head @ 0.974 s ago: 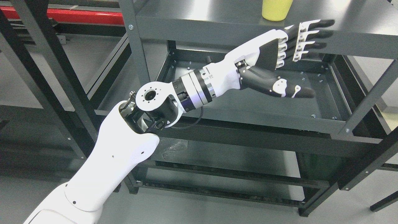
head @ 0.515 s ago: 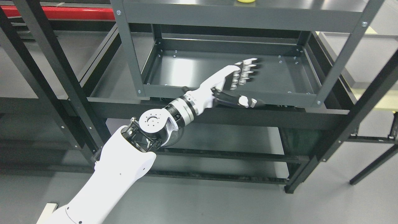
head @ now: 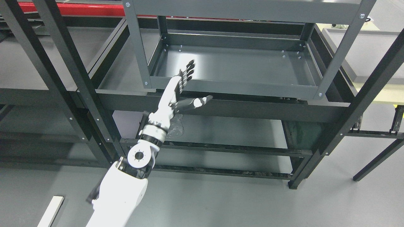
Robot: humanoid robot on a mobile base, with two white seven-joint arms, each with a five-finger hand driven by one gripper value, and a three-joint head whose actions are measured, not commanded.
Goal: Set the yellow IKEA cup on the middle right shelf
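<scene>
- Filling most of the frame, a dark grey metal shelving unit (head: 221, 104) runs from upper left to right edge; I read it from the head camera looking down at an angle.
- Grey floor (head: 221, 205) takes the whole lower band of the frame.
- Tray-like shelf (head: 246, 67) sits at upper centre, with raised rims and small bolts at its corners; a glare patch lies on its left part.
- Lower shelf (head: 227, 132) shows below it at centre, partly behind a horizontal beam.
- Left arm (head: 126, 189) enters from the bottom edge, left of the middle, white shell with a round joint at lower centre-left, forearm pointing up toward the tray's front rim.
- Red bar (head: 69, 9) runs along the top left edge behind the frame posts.
- Left hand (head: 180, 91) sits at centre-left, over the front left corner of the tray; fingers (head: 188, 71) are straight and together, thumb sticking out to the right, nothing in the palm — released.
- Crumpled clear plastic (head: 175, 127) lies on the lower shelf just right of the wrist.
- White strip (head: 50, 211) lies on the floor at lower left.
- Yellow cup: I cannot see it anywhere in this view.
- Right arm: not visible.
</scene>
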